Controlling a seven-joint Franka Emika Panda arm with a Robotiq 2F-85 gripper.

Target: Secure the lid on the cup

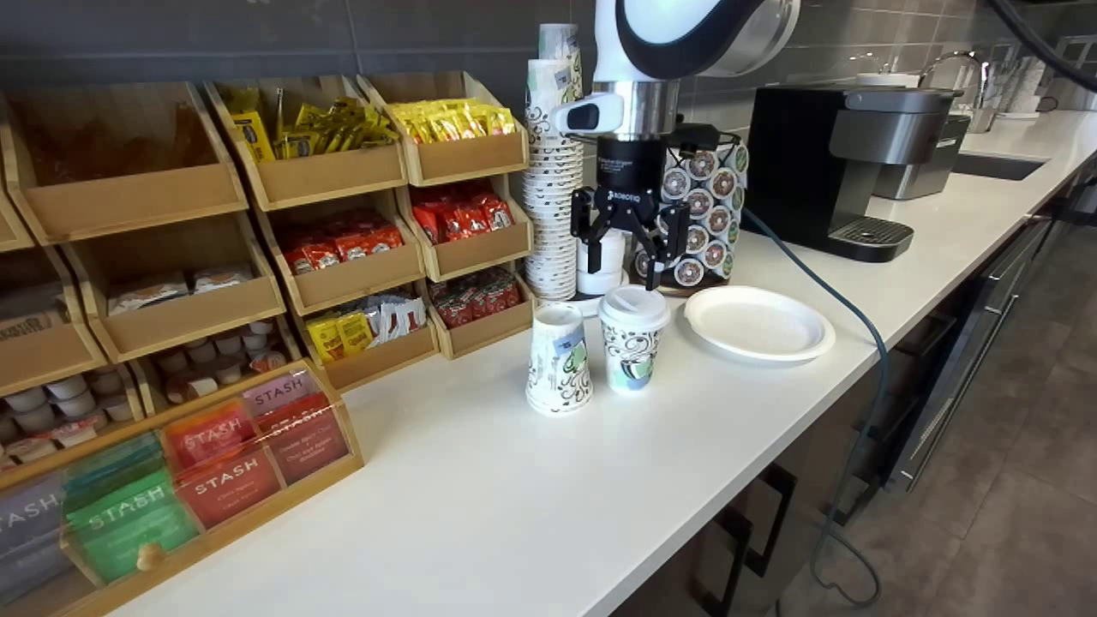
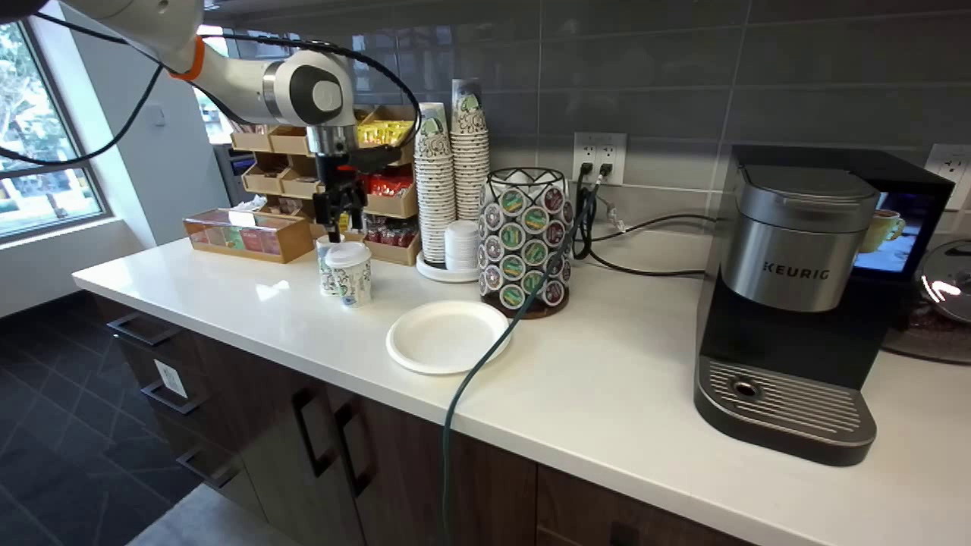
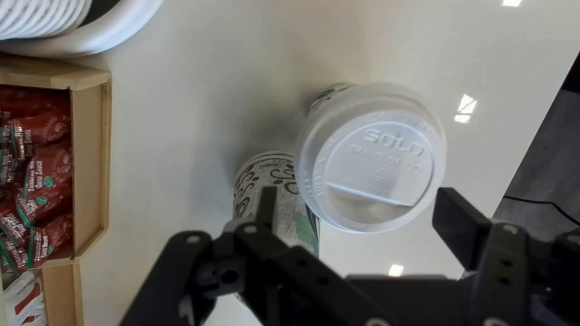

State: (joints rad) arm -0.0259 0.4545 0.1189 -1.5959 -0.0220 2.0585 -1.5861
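Inside the front edge of the bench (image 1: 454, 497), the spread gripper (image 1: 623, 271) is holding nothing; the flimsy-looking lid (image 1: 635, 309) is needing gentle rim-grasp.

Pretty bright overall, with daylight at the window (image 2: 34, 129) past the worktop's (image 2: 607, 409) left end, washed out pale. Shows a patch of glare toward that end too. In the wrist view, picks up hard little glints near the front edge, plus soft shadow on the back-edge side of the cup (image 3: 331, 94). Sharp enough to read SOLO on the lid (image 3: 371, 158), kinda mushy on the smaller print. Super dark and a bit blurry on the hand (image 3: 358, 206).
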